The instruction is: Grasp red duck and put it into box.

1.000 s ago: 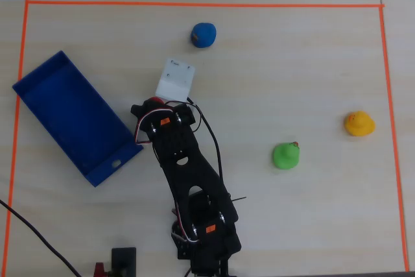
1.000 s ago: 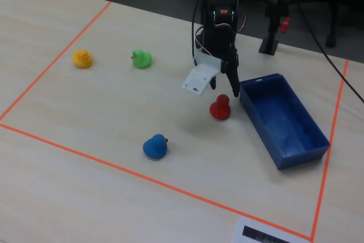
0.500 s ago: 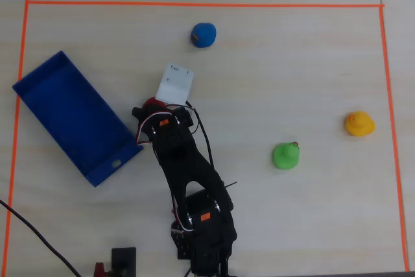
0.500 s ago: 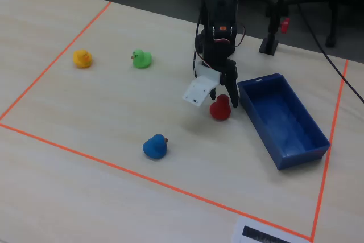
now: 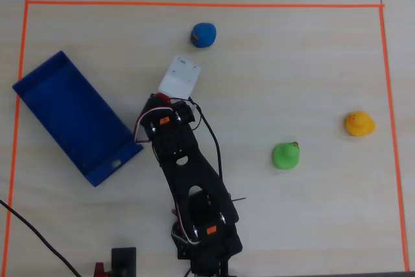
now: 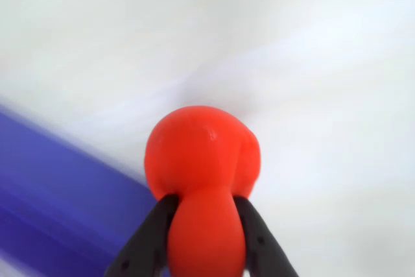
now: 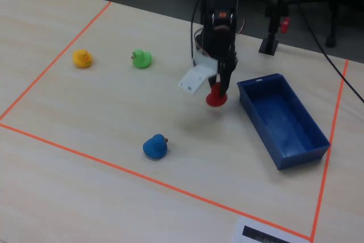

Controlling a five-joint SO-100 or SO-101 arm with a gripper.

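Observation:
My gripper [image 7: 219, 90] is shut on the red duck [image 7: 216, 99] and holds it just above the table, a little left of the blue box [image 7: 284, 120] in the fixed view. In the wrist view the red duck [image 6: 202, 160] fills the centre between the two black fingers [image 6: 146, 244], and the box [image 6: 52, 192] is a blue blur at the lower left. In the overhead view the box [image 5: 71, 111] lies at the left, and the duck is hidden under the black gripper.
A blue duck [image 5: 203, 34] sits at the far side, a green duck [image 5: 285, 156] and a yellow duck [image 5: 358, 124] at the right in the overhead view. Orange tape [image 5: 194, 4] frames the work area. The arm's base [image 5: 207, 238] stands at the near edge.

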